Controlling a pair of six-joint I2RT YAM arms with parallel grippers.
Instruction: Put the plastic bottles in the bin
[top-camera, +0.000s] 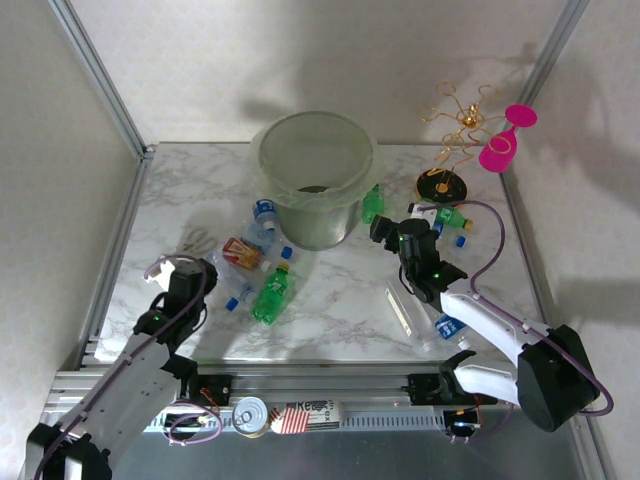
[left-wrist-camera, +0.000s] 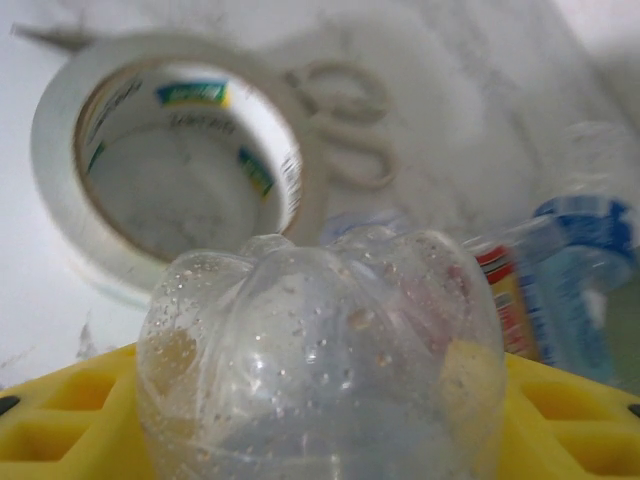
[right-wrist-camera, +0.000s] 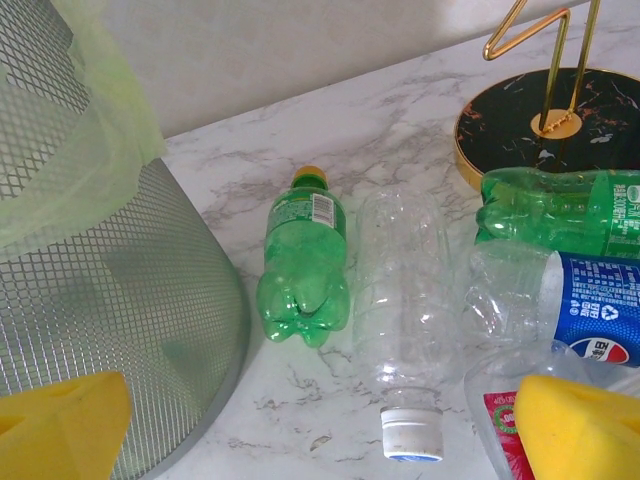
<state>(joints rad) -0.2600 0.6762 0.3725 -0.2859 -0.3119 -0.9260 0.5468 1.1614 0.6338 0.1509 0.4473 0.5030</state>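
Two arms reach over a marble table (top-camera: 340, 312). The left gripper (top-camera: 183, 278), near the table's left edge, pinches a clear bottle (left-wrist-camera: 320, 350). The bottle's ribbed base fills the gap between the yellow pads (left-wrist-camera: 60, 420), and its neck and cap are hidden. Beyond it a tape roll (left-wrist-camera: 170, 160) and scissors (left-wrist-camera: 345, 130) lie blurred.

The right gripper (top-camera: 382, 230) hangs just right of the bin (top-camera: 270, 160) with its jaws spread wide and nothing between them. The bin stands at the middle of the far edge. A dark shape at its bottom is too dim to identify.

Beside the bin's mesh wall lie a green bottle (right-wrist-camera: 305, 265) with an orange cap and a capped clear bottle (right-wrist-camera: 400, 290), side by side on the table. Toward the far right corner, a second green bottle (right-wrist-camera: 560, 210) and a blue-labelled bottle (right-wrist-camera: 590, 310) are cut off by the frame edge, near the black base of a gold stand (right-wrist-camera: 550, 120). More bottles (top-camera: 255, 240) cluster left of the bin, overlapping so that their number is uncertain.
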